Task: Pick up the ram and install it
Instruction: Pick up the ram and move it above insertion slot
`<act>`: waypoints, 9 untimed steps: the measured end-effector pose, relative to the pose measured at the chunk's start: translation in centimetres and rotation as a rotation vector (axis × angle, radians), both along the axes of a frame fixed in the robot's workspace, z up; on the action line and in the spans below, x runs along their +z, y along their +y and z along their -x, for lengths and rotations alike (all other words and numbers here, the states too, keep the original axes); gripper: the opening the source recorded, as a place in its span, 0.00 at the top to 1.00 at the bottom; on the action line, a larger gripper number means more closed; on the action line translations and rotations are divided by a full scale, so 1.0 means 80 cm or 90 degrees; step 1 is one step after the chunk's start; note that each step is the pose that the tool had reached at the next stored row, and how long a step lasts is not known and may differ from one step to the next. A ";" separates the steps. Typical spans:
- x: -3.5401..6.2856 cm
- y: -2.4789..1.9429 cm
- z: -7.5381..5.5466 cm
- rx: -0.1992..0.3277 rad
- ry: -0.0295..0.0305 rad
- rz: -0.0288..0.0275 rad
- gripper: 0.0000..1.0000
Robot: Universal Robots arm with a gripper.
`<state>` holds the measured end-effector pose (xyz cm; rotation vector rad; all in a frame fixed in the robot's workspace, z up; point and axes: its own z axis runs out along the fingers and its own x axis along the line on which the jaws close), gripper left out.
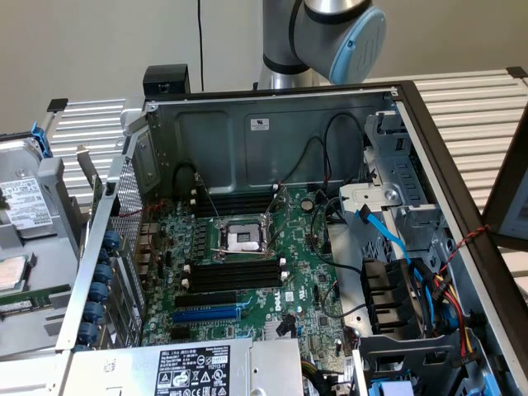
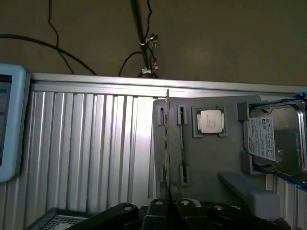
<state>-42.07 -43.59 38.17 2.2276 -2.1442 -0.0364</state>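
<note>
Closest to the wrist camera, the gripper (image 2: pixel 168 207) has its dark fingers (image 2: pixel 184 209) pinched together on the middle of the ram (image 2: pixel 167 143). The ram shows edge-on as a thin strip running straight out from between them. The hold looks narrow, though it sits near the middle of the stick, so a tilt or a bump could, I judge, make it pivot or slip free. Beyond it lies a grey tray (image 2: pixel 225 158) holding a second thin stick (image 2: pixel 182 143) just beside the held one, a processor (image 2: pixel 211 120) and a hard drive (image 2: pixel 274 139); a stray swing could knock these. Farther off, in the exterior view, the open case's motherboard (image 1: pixel 247 305) has bare black memory slots (image 1: pixel 235 272) flanking the processor socket (image 1: pixel 245 239). A skewed stick could jam there or strike the socket.
</note>
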 end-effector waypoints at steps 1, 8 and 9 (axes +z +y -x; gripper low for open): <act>0.000 0.0000 0.000 0.000 0.0000 0.0000 0.87; 0.022 -0.0108 -0.021 0.000 0.0055 0.0000 0.87; 0.024 -0.0130 -0.025 0.000 0.0074 -0.0001 0.87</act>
